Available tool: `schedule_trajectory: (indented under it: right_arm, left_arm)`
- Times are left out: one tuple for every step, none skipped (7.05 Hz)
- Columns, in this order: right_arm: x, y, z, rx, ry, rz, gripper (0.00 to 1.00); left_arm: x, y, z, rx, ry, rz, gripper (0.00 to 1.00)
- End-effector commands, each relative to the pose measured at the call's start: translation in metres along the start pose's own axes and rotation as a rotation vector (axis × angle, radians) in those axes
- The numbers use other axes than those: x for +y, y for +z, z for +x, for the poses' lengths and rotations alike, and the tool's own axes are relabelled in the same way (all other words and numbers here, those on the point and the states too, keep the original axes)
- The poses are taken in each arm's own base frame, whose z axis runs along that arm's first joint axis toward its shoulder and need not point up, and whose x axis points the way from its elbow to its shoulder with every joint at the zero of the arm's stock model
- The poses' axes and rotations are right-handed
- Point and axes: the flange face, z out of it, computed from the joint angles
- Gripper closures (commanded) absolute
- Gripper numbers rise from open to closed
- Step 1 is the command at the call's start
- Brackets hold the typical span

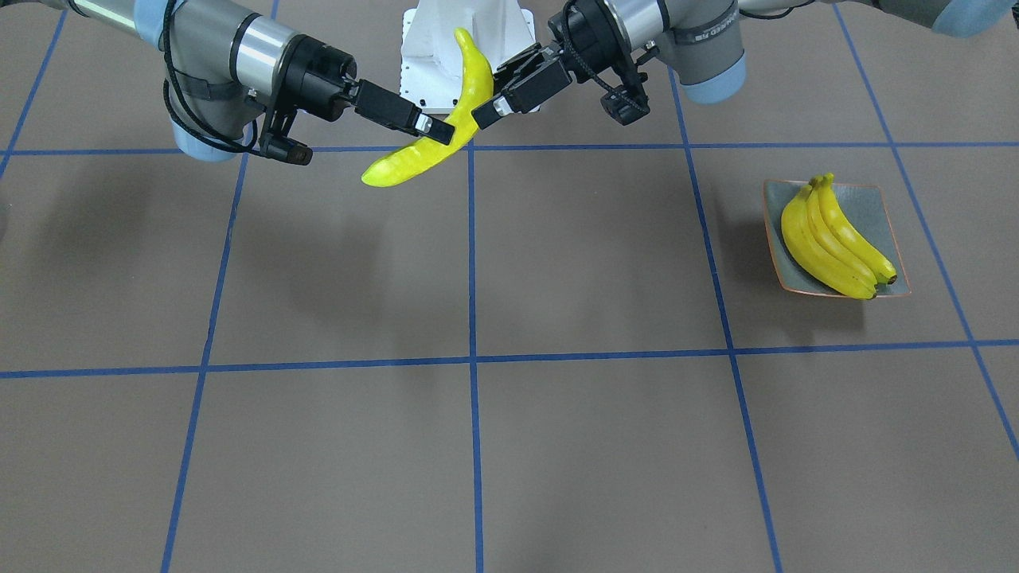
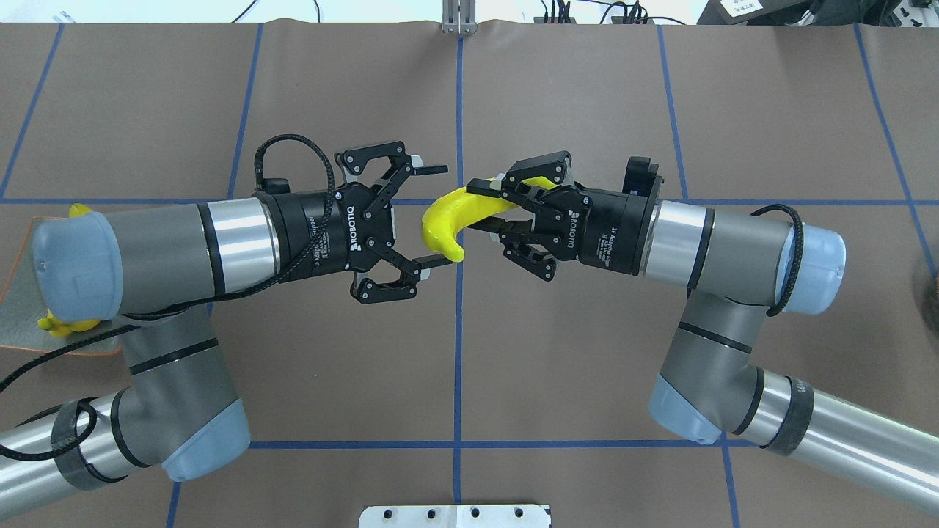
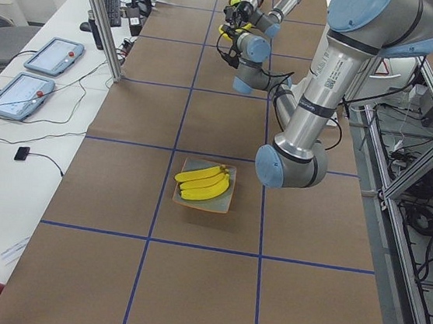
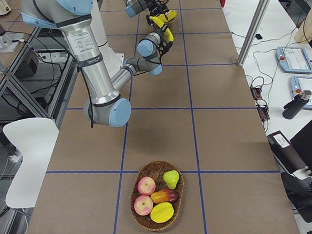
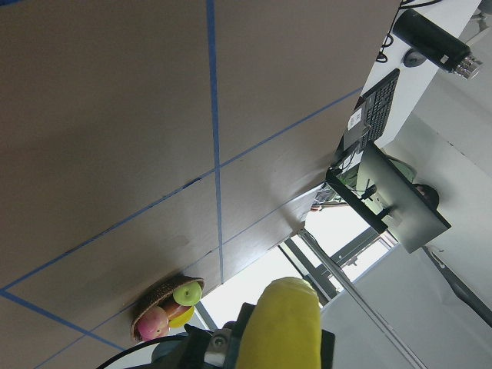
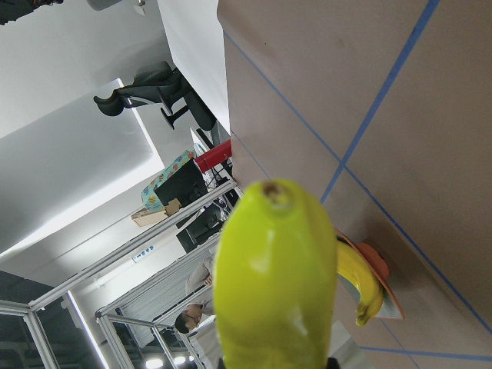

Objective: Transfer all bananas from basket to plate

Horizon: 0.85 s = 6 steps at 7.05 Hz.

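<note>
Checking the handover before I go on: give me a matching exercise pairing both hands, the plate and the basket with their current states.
1 left hand
2 right hand
3 plate
4 basket

A holds three bananas
B shut on the pale banana
C open
D holds other fruit, no banana visible

Pairs: 1-C; 2-B; 3-A; 4-D

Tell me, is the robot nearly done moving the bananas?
Nearly. Three bananas already lie on the plate. The last banana is in the air, gripped by the right gripper, with the open left gripper facing it for a hand-over. The basket shows only other fruit. Left to do: pass it across and set it on the plate.
</note>
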Motion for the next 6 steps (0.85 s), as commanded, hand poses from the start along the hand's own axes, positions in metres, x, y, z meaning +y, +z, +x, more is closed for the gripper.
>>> schedule_trajectory:
  right_arm:
    - [0.0028,0.0014,0.0029,-0.004,0.003,0.0,1.0]
    - [0.0022,0.0016,0.0034,-0.003,0.003,0.001,1.0]
    - [0.0033,0.0017,0.0036,-0.003,0.004,-0.001,1.0]
    - [0.0039,0.0015,0.0032,-0.004,0.003,-0.002,1.0]
    - [0.0039,0.0015,0.0032,-0.004,0.003,-0.002,1.0]
    - [0.0033,0.0017,0.0036,-0.003,0.002,-0.001,1.0]
  left_arm:
    - [0.0017,0.0017,0.0002,0.0,0.0,-0.003,0.04]
    - [0.001,0.0021,-0.0001,0.0,0.0,-0.002,0.15]
    - [0.0012,0.0023,-0.0008,-0.002,-0.001,-0.002,0.28]
    - [-0.0012,0.0035,-0.0027,-0.007,-0.001,0.002,0.39]
    - [-0.0031,0.0053,-0.0033,-0.008,-0.001,0.006,0.5]
    - [-0.0032,0.0053,-0.0033,-0.009,-0.001,0.006,0.7]
